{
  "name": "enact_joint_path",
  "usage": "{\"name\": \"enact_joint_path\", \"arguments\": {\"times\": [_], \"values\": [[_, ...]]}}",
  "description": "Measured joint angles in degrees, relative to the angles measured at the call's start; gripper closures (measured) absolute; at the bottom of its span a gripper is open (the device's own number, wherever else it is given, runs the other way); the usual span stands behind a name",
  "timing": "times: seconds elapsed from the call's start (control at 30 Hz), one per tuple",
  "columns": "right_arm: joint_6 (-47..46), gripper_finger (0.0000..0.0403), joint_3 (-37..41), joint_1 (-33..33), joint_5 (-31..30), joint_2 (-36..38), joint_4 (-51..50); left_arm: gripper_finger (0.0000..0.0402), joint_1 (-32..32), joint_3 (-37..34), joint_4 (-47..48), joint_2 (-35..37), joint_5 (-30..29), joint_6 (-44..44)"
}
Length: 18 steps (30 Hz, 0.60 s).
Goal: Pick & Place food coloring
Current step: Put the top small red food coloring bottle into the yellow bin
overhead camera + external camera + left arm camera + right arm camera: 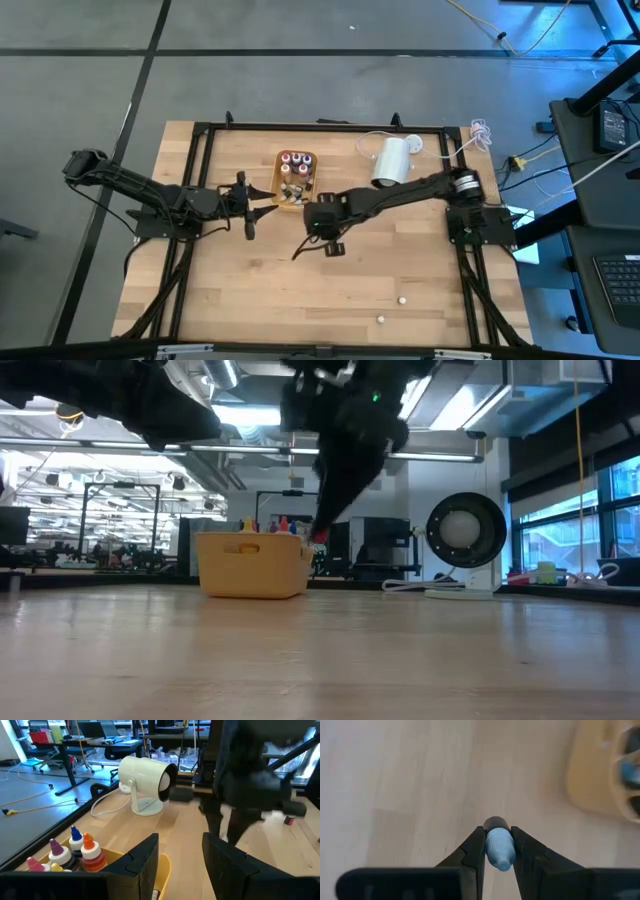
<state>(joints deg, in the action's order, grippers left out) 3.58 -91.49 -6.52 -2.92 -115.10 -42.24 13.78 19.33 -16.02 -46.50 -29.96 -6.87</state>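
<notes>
Food coloring bottle, blue-capped, sits pinched in my right gripper, light, slick, so I'm squeezing its body; left gripper hangs spread beside the tray.

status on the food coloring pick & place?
Done: several bottles stand in the yellow bin. In hand: right gripper is shut on a blue-capped bottle, above the table beside the bin. Left: two small white items remain on the table; left gripper waits at the bin.
</notes>
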Motion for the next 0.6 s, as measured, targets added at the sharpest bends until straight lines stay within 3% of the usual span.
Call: {"name": "enact_joint_path", "arguments": {"times": [0.27,0.6], "values": [[1.2,0.0326,-5.3,0.0,0.1,-9.1,-2.5,0.0254,0.0,0.0,0.0,0.0,0.0,0.1],[1.7,0.0297,-5.3,0.0,0.1,-10.8,-2.6,0.0254,0.0,0.0,0.0,0.0,0.0,0.1]]}}
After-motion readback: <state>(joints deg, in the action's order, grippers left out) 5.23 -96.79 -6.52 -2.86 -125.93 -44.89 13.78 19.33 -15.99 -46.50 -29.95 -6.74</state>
